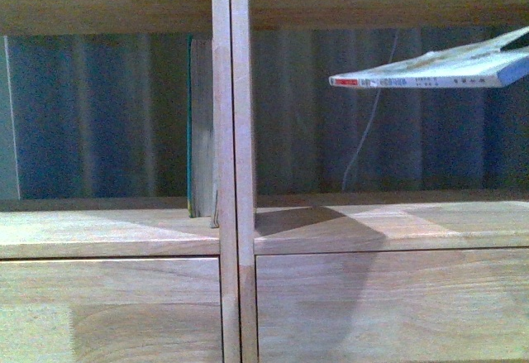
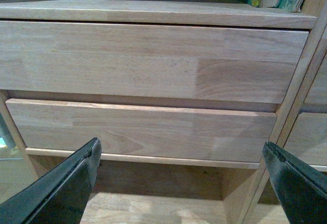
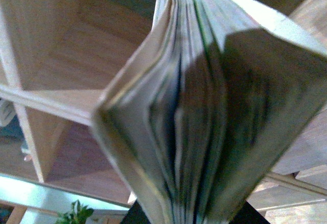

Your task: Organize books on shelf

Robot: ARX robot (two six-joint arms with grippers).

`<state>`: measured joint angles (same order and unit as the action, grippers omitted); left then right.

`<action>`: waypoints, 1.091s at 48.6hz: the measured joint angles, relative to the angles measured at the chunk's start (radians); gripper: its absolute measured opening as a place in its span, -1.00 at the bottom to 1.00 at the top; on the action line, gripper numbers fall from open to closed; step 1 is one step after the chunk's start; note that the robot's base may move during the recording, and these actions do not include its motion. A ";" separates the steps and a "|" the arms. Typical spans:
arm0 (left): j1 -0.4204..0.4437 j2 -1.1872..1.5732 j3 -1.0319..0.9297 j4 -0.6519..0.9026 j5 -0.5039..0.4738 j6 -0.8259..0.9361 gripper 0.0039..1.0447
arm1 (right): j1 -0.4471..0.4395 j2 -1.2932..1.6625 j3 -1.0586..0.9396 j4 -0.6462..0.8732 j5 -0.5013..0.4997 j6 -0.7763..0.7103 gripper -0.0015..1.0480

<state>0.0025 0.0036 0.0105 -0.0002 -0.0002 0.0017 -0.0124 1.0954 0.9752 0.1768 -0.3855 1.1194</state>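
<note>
Shelf (image 1: 231, 131) fills the front view: light wood, two open compartments split by an upright divider, w/ drawer fronts (image 2: 153, 66) stacked below. In the left compartment the green-edged book (image 1: 201, 123) is stood upright, tight vs the divider, prob. so that it's propped & can't tip.

Paperback (image 1: 438, 69) is held in the air at the right compartment's opening, well above its floor. It lies near flat w/ a slight tilt, red-and-white spine turned to the camera. That pose is judged a carrying one; it must be turned upright before it can be stood by the divider. In the right wrist view its page edges fill the pic, blurred.

Of the right gripper (image 3: 190, 218) only dark slivers are seen at each side of the book's near end. Its jaws are judged to be pinching the paperback, since nothing else bears it. Left gripper (image 2: 179, 183) is hung low before the drawer fronts, fingers (image 2: 61, 188) spread wide w/ nothing between, prob. parked clear of the working arm
</note>
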 joint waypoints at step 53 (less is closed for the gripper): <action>0.003 0.000 -0.001 0.009 0.018 -0.011 0.86 | 0.298 -0.028 0.042 0.108 -0.101 -0.299 -0.86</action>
<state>0.0055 0.0036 0.0093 0.0090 0.0177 -0.0090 0.2859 1.0676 1.0176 0.2848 -0.4870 0.8200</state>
